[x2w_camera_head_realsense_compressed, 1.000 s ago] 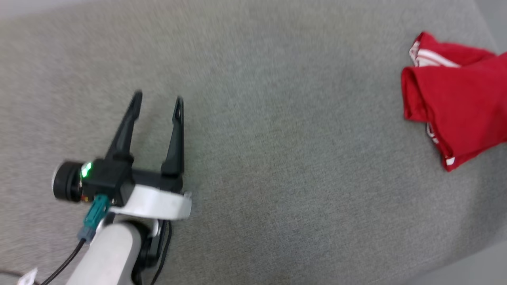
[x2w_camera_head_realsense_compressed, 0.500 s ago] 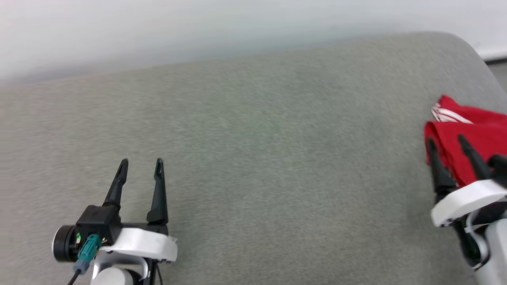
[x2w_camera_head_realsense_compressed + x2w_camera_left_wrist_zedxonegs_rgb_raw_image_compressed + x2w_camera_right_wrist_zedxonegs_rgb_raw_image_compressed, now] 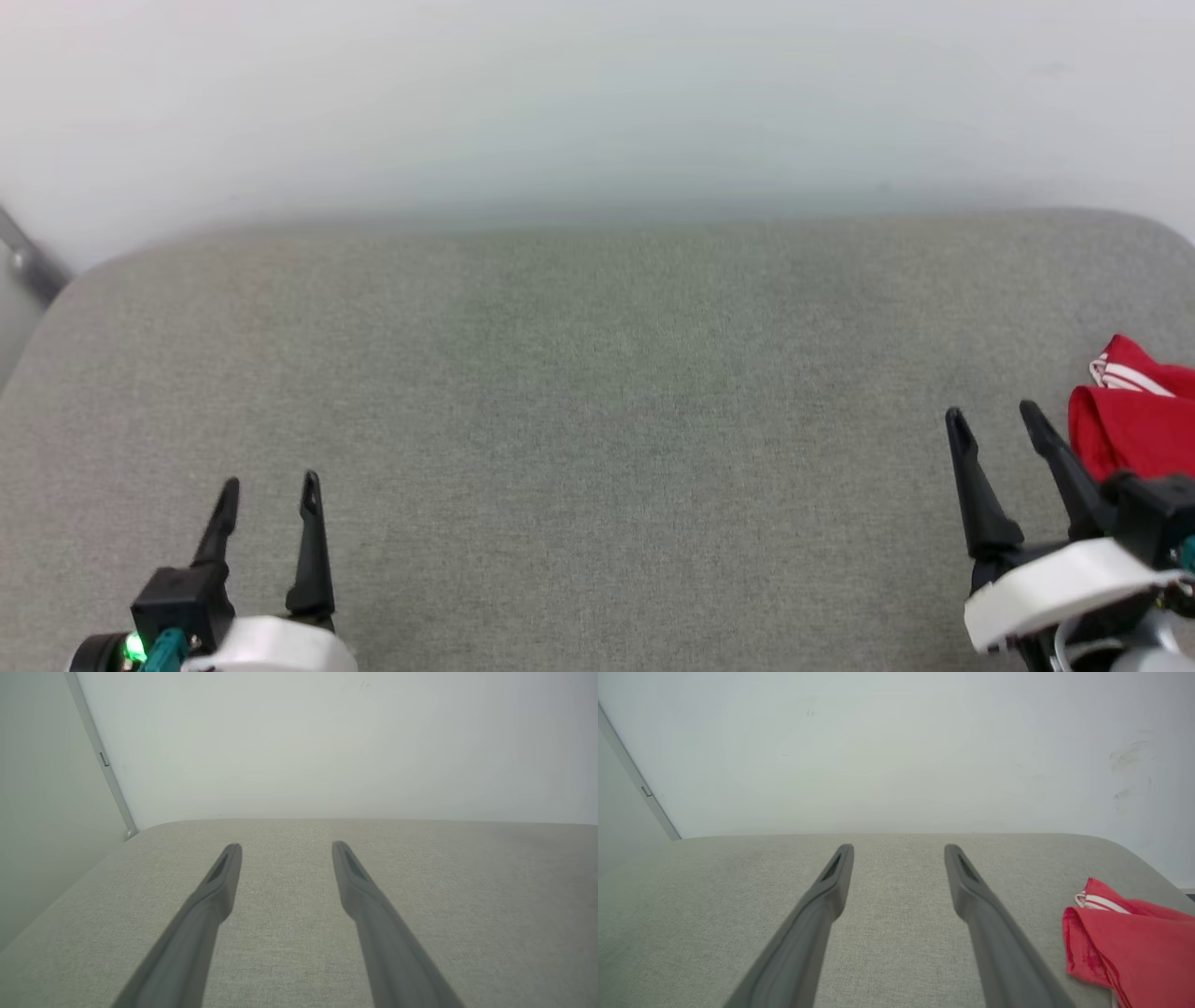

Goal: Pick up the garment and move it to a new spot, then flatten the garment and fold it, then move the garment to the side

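Grey fabric surface [image 3: 597, 392] meets a white wall [image 3: 597, 93], garment [image 3: 1131, 437] at right.

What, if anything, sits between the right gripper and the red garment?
Nothing visible does. The right gripper stands open just left of the garment, which lies folded near the right edge of the grey cushion. In the right wrist view the gap between them is bare grey fabric.

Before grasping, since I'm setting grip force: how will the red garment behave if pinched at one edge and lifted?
Probably floppy: the garment lies in soft folds, so a one-edge pinch would likely let it unfold and hang. It looks thin, so likely light. On the grey fabric surface, pushing would probably bunch it rather than slide it.
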